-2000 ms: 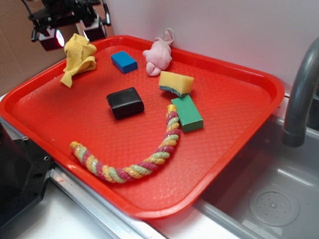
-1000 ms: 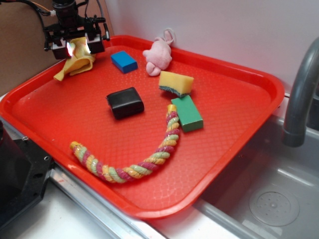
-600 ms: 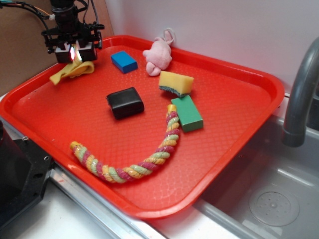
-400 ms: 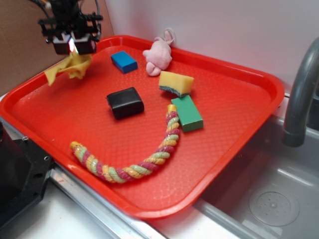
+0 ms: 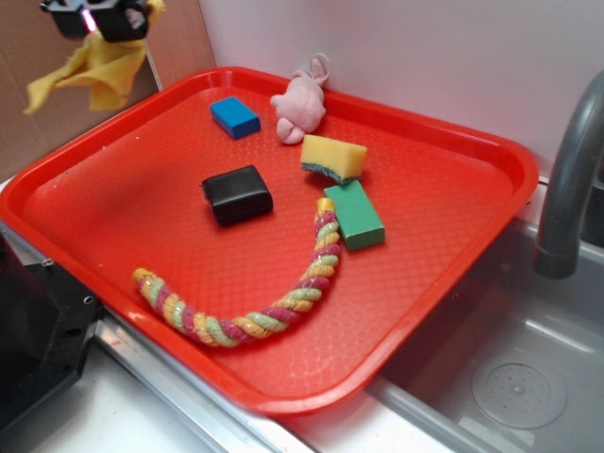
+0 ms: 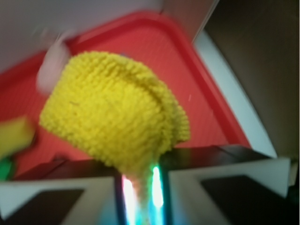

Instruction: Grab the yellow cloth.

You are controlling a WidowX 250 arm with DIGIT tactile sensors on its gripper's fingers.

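Jaws pinch the yellow cloth [image 5: 90, 68], gripper [image 5: 99, 17] at upper left above the tray [image 5: 453, 245]; grab looks done, next just hold.

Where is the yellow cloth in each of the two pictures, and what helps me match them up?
Exterior view: the yellow cloth hangs at the top left from the claw, lifted above the red tray.
Wrist view: the yellow cloth fills the middle of the picture, pinched at its bottom between the claw's fingers.
Shared landmark: the red tray, seen behind the cloth in the wrist view.
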